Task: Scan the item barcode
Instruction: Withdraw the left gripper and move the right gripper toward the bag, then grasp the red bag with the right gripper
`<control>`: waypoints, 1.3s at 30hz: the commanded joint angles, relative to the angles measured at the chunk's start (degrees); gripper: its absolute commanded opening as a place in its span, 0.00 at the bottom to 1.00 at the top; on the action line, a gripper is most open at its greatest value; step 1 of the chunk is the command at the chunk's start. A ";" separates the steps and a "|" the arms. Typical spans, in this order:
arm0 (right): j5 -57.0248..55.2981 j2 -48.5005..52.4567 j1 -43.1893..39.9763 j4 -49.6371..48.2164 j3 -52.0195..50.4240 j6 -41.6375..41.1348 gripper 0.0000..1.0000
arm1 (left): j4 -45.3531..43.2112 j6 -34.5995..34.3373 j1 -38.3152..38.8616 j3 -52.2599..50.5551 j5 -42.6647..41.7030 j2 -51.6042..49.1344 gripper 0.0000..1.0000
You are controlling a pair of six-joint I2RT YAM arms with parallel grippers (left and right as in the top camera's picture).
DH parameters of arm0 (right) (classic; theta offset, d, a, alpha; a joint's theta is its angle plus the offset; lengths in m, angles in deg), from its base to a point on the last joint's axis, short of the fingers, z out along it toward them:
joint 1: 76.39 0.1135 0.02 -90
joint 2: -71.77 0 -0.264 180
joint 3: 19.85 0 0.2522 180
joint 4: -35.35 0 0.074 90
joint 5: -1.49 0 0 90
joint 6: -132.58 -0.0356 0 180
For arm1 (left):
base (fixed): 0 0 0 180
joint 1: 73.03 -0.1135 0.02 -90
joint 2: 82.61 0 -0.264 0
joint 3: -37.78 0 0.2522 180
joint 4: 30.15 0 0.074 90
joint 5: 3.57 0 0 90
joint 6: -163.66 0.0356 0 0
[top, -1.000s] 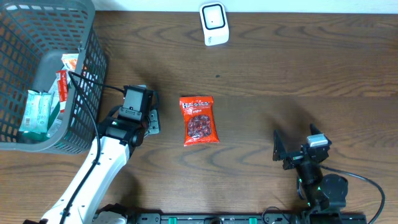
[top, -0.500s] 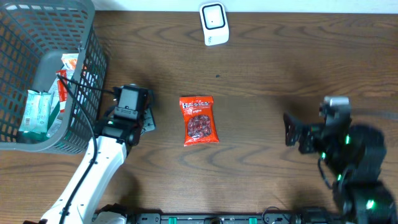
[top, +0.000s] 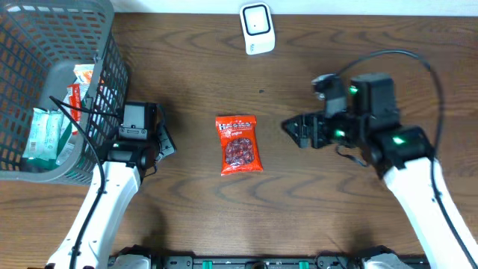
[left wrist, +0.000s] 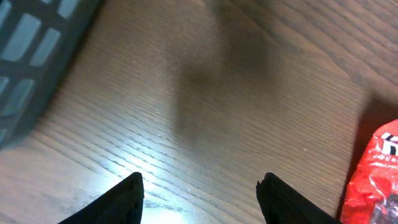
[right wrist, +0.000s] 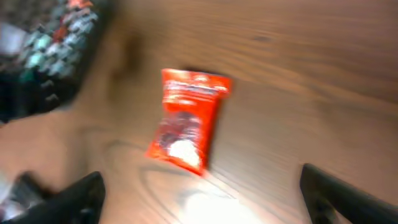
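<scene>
A: State of the right gripper (right wrist: 200, 180)?
B: Jaws spread wide, nothing held. Its wrist view is blurred, but both fingers show at the lower corners with only table (top: 224, 82) between them.
A: Where does it sit?
B: Over the table, right of centre, fingers pointing left toward the pouch (top: 239, 144). It is near the pouch, not touching; a strip of bare wood lies between.
A: Left gripper (left wrist: 200, 186)?
B: Also parted and empty. Wood grain shows between the two dark fingertips.
A: Position?
B: Left of the pouch, just beside the right wall of the basket (top: 104, 82). In its wrist view the pouch's red edge shows at the right border, apart from the fingers.
A: The pouch itself?
B: Red, lying flat near the table's middle, printed face up, with the title end toward the far side. It is between the two grippers and free of both.
A: Scanner (top: 256, 28)?
B: White, at the far edge, a little right of the pouch's line and well apart from it.
A: Anything else?
B: The grey mesh basket fills the far-left corner and holds several packets (top: 45, 134).
</scene>
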State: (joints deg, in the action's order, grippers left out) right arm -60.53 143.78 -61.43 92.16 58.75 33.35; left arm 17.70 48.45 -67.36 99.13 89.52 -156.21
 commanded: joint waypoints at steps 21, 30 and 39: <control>-42.53 34.73 35.47 6.05 18.64 -20.28 0.61 | -0.31 0.44 -0.31 -0.50 -1.38 -3.89 0.61; -42.53 42.53 36.41 5.73 19.76 -24.63 0.57 | -0.31 0.44 -0.31 -0.50 -1.38 -3.89 0.61; -47.43 45.13 39.98 4.15 19.76 -24.61 0.61 | -0.33 0.44 -0.31 -0.50 -1.38 -3.89 0.61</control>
State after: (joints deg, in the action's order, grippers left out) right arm -103.48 188.43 -22.87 96.81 77.76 9.85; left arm 17.26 48.58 -67.36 99.13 88.08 -159.49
